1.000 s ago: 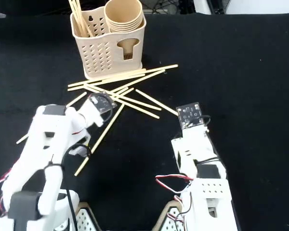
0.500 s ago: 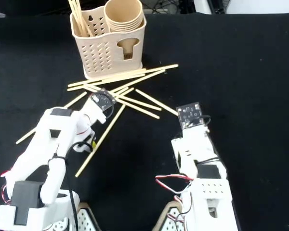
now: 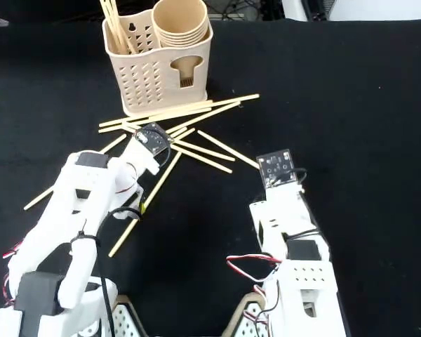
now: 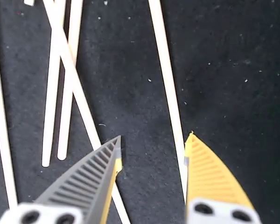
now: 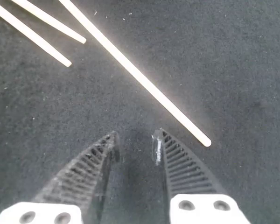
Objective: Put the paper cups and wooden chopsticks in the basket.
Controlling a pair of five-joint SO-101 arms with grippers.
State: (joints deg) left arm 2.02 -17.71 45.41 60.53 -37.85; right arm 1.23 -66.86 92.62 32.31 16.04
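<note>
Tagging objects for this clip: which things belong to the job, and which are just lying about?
Job: basket; paper cups stacked in it; standing chopsticks in it; loose chopsticks on the table; left claw; right claw.
Lying about: black table cover.

table cover (image 3: 351,105): black cloth, matt, with a fine felt-like nap; pale lint specks sit on it in the wrist views.
basket (image 3: 154,81): cream plastic, smooth with a soft sheen, its walls pierced by small slots.
paper cups (image 3: 180,21): tan paper, matt, with rolled rims.
chopsticks (image 3: 196,112): pale bare wood, smooth and matt.
left arm (image 3: 77,210): white plastic shells, smooth, dull sheen.
right arm (image 3: 291,239): the same white plastic, smooth.
left gripper (image 4: 154,136): ribbed matt plastic, one finger (image 4: 88,182) grey, the other yellow-orange.
right gripper (image 5: 136,134): ribbed dark grey plastic, matt.
wires (image 3: 249,261): red and white insulation, slightly glossy.
</note>
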